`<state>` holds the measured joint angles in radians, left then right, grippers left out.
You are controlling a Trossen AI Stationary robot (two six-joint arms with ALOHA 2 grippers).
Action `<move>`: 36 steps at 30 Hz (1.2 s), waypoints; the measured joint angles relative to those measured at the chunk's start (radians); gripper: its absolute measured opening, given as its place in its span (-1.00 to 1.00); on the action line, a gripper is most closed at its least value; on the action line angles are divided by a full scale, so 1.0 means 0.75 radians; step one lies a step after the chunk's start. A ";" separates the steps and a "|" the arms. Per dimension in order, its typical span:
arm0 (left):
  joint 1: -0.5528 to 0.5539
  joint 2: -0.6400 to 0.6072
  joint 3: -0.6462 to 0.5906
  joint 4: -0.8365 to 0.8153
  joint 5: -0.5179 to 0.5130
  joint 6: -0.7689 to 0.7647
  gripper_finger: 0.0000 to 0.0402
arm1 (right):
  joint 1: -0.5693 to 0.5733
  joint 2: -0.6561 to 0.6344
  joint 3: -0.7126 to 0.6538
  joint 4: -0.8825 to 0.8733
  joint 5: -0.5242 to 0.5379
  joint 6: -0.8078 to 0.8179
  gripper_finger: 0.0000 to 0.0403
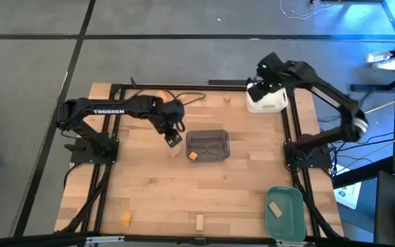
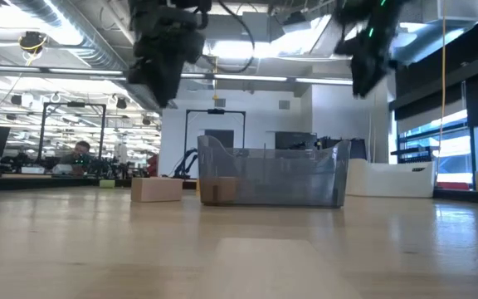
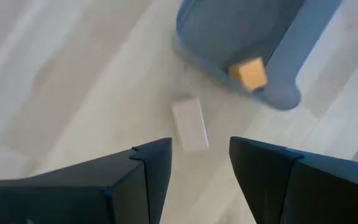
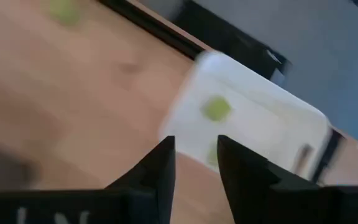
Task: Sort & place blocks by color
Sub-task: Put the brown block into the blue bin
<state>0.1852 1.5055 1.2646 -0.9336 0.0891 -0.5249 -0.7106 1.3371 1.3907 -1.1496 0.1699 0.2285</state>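
The left arm reaches across the surface (image 1: 204, 192) toward the middle, elbow bent, its end effector (image 1: 173, 139) pointing down above a tan block (image 3: 189, 124) that lies just beside the grey tray (image 1: 208, 145). Its fingers (image 3: 151, 165) stand parted with nothing between them. An orange block (image 1: 193, 156) sits in the grey tray's near corner. Another orange block (image 1: 125, 219) and a tan bar (image 1: 199, 221) lie near the front edge. The green tray (image 1: 286, 213) at front right holds a tan piece (image 1: 274, 209). The right arm arches to the far right corner, its end effector (image 1: 265, 72) hovering over the white tray (image 1: 266, 101), narrowly open and empty; a green block (image 4: 216, 109) lies inside.
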 joint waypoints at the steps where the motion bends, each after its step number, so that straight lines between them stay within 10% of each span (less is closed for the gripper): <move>1: -0.016 0.000 -0.024 0.003 0.000 -0.033 -0.23 | 0.033 -0.047 0.000 0.017 -0.029 0.000 -0.41; 16: -0.220 0.020 -0.283 0.341 -0.245 -0.172 -0.23 | 0.411 -0.377 0.000 0.265 -0.128 0.002 -0.41; 36: -0.305 0.212 -0.355 0.479 -0.334 -0.170 -0.23 | 0.492 -0.379 -0.001 0.272 -0.125 0.001 -0.41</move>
<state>-0.0433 1.6641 0.9985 -0.5742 -0.1618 -0.6522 -0.3412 1.0531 1.3903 -0.9455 0.0765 0.2295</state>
